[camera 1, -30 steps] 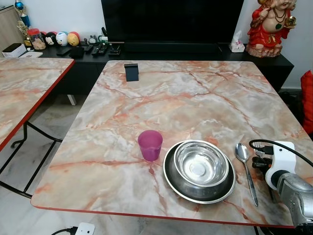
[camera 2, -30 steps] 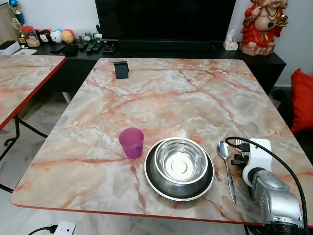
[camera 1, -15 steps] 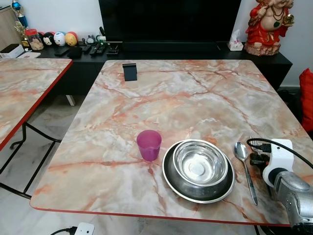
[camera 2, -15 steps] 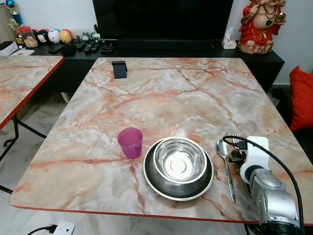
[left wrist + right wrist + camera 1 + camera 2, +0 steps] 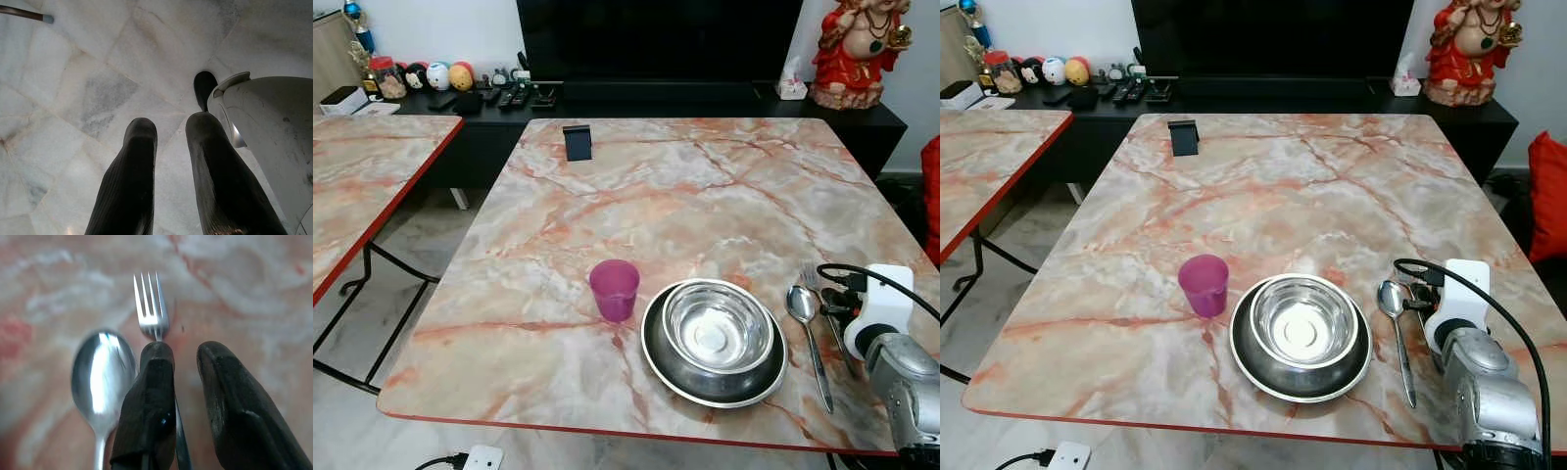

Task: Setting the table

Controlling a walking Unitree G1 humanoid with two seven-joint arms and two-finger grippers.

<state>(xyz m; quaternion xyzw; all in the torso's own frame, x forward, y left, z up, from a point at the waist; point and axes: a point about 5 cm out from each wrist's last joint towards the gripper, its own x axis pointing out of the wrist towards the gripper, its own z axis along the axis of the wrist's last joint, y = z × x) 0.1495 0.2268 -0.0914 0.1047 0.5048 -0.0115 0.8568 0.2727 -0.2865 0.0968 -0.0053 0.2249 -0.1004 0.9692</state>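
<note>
Marble-patterned table (image 5: 705, 186) with a red edge occupies the centre of the room; a second table (image 5: 362, 186) of the same pattern stands to the robot's left. Behind both runs a black cabinet (image 5: 705, 98) carrying a dark screen (image 5: 656, 39), remote controls (image 5: 514, 96), small round toys (image 5: 445, 75) and a red figurine (image 5: 857, 49). A small dark stand (image 5: 577, 143) sits near the far edge of the main table.

Near the front edge, a pink cup (image 5: 614, 289) stands upright just left of a steel plate (image 5: 661, 362). A steel bowl (image 5: 718, 328) rests in the plate. A spoon (image 5: 806, 328) lies just right of the plate, bowl end pointing away from the robot. A fork (image 5: 152, 308) lies just beside the spoon on its right, tines pointing away.

Right gripper (image 5: 186, 362) is low over the fork. Its fingers (image 5: 151, 401) are slightly parted, with the fork's handle running under the gap close to one finger; no firm grasp is visible.

Left gripper (image 5: 168, 132) hangs over the pale tiled floor (image 5: 88, 73), fingers slightly apart, holding nothing.
</note>
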